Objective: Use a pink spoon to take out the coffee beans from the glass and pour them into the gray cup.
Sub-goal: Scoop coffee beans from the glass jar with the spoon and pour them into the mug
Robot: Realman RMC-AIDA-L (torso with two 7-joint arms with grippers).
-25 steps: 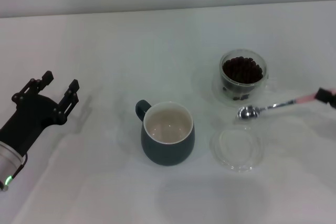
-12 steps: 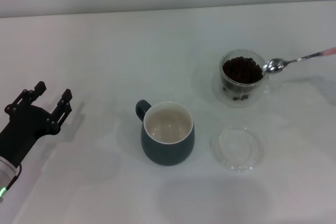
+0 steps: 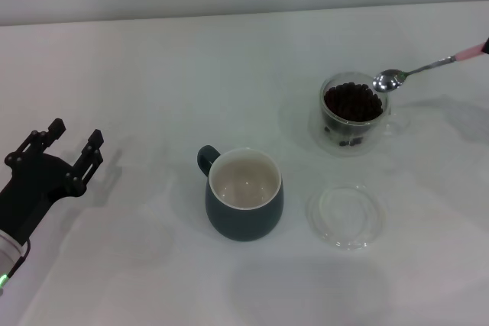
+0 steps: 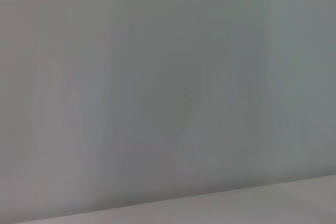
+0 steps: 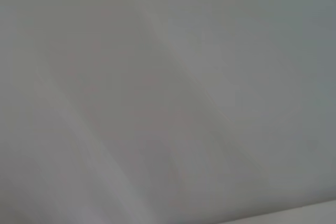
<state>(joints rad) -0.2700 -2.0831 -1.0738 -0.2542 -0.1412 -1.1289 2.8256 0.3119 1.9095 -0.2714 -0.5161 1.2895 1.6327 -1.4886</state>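
The pink spoon (image 3: 422,68) hangs in the air, its metal bowl empty and just over the back right rim of the glass (image 3: 333,129). The pale pink handle runs off to the right edge, where only a dark tip of my right gripper (image 3: 486,46) shows, holding it. The glass stands at the right and is filled with coffee beans (image 3: 351,101). The gray cup (image 3: 244,215) stands in the middle, its handle to the back left and its cream inside empty. My left gripper (image 3: 74,133) is open and empty at the far left, low over the table. Both wrist views show only blank grey.
A flat round clear glass dish (image 3: 344,214) lies on the white table (image 3: 153,74), in front of the glass and right of the gray cup.
The spoon has risen higher in the air from near the dish to the glass's back right rim, then shifted a little left. My left arm drew back toward the lower left, then stayed.
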